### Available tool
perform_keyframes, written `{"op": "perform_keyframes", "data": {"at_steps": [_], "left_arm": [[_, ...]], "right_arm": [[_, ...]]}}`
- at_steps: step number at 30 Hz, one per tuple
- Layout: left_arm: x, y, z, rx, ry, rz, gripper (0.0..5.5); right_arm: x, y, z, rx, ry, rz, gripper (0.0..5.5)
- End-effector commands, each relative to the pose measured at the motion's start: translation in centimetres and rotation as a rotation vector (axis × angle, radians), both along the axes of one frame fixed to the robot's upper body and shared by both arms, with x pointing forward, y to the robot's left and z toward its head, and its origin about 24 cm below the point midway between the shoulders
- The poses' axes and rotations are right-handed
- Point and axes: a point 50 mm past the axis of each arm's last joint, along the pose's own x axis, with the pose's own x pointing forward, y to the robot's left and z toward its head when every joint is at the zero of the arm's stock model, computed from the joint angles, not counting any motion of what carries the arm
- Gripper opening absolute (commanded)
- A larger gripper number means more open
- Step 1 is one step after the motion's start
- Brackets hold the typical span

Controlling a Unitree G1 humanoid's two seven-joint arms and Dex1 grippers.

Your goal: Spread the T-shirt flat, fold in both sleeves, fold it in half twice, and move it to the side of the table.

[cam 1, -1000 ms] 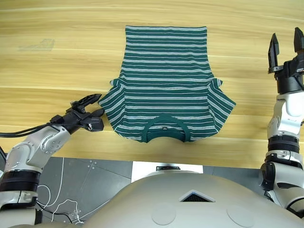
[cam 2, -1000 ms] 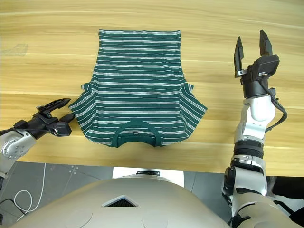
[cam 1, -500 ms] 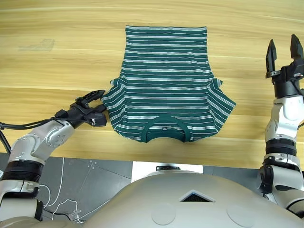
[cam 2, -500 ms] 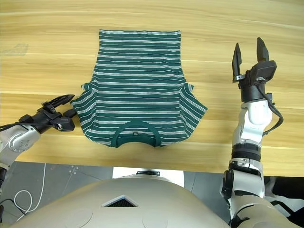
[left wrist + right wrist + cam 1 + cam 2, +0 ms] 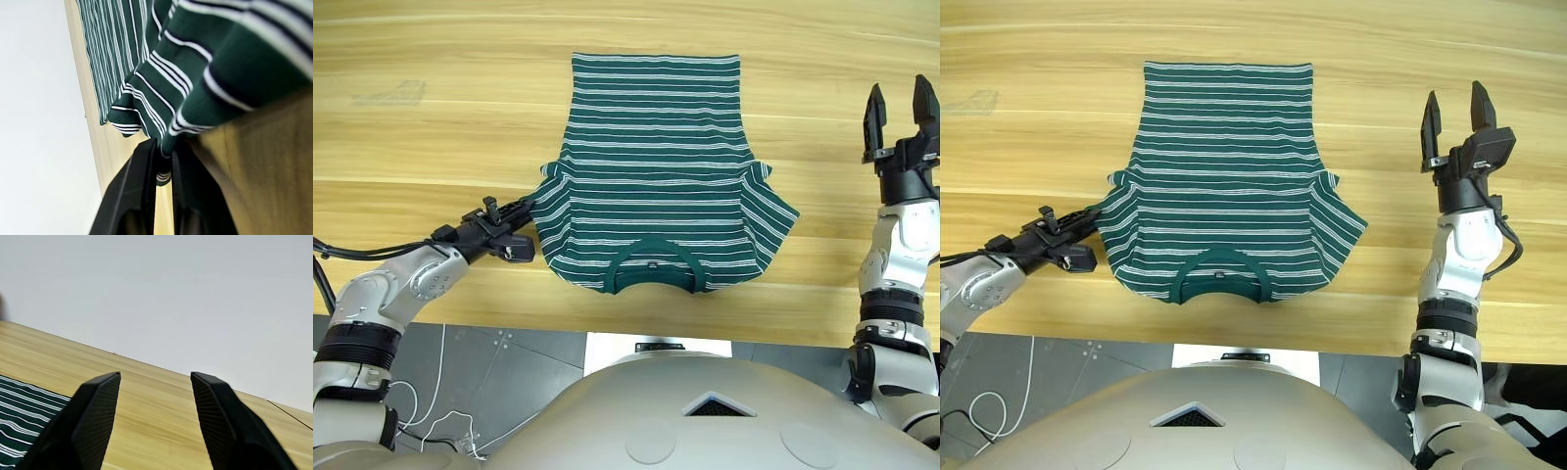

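A dark green T-shirt [image 5: 656, 186] with thin white stripes lies face up on the wooden table [image 5: 431, 147], collar toward me and both short sleeves spread out. My left gripper [image 5: 522, 206] is shut on the edge of the T-shirt's left sleeve [image 5: 161, 122], low over the table. In the left wrist view the black fingers [image 5: 142, 181] pinch the striped hem. My right gripper [image 5: 1456, 110] is raised upright to the right of the T-shirt, well clear of the right sleeve [image 5: 1347, 220]. Its two fingers [image 5: 95, 411] stand wide open with nothing between them.
The table's near edge [image 5: 460, 313] runs just below the collar. Bare wood stretches left, right and behind the T-shirt. A black cable [image 5: 362, 253] trails from my left arm.
My left gripper slid right to the left sleeve's edge and went from open to shut on it. The right arm came down and inward slightly, staying open.
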Motion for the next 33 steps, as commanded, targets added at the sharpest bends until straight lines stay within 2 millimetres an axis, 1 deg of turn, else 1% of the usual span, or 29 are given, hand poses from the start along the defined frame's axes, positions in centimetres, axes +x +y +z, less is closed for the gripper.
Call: {"op": "perform_keyframes", "data": {"at_steps": [1,7,13,14,16,18,20,22,25,27,29,33], "left_arm": [[-2.3,0.0,-3.3,0.023,0.138,0.041,0.1],[-2.8,0.2,-3.5,-0.019,0.11,0.106,0.01],[-3.1,-0.8,-3.9,-0.072,0.093,0.112,0.01],[-3.1,-1.1,-3.8,-0.103,0.073,0.115,0.01],[-3.2,-3.0,-3.4,-0.251,0.066,0.104,0.01],[-3.1,-5.7,-2.7,-0.472,0.058,0.078,0.01],[-2.6,-7.1,-2.0,-0.618,0.025,0.083,0.01],[-2.0,-7.9,-2.0,-0.703,0.021,0.094,0.01],[-2.0,-9.1,-3.4,-0.708,0.087,0.076,0.01],[-1.7,-9.5,-3.9,-0.704,0.113,0.065,0.01],[-1.5,-9.5,-4.4,-0.681,0.13,0.068,0.01],[-0.9,-8.6,-5.1,-0.615,0.118,0.138,0.01]], "right_arm": [[-0.2,0.3,-0.1,0.022,0.005,0.01,2.66],[-0.3,0.5,-0.5,0.027,0.02,0.025,2.66],[-0.3,0.2,-0.7,0.03,0.028,0.026,2.66],[-0.2,0.2,-0.7,0.031,0.03,0.028,2.66],[0.0,0.3,-0.9,0.031,0.037,0.034,2.66],[0.1,0.6,-1.2,0.03,0.049,0.045,2.66],[0.2,0.8,-1.4,0.031,0.055,0.055,2.66],[0.2,0.8,-1.4,0.032,0.052,0.056,2.66],[0.2,0.4,-1.2,0.031,0.045,0.054,2.66],[0.1,0.3,-1.3,0.029,0.045,0.05,2.66],[-0.1,0.2,-1.3,0.029,0.043,0.048,2.66],[-0.3,0.1,-0.8,0.027,0.024,0.051,2.66]]}}
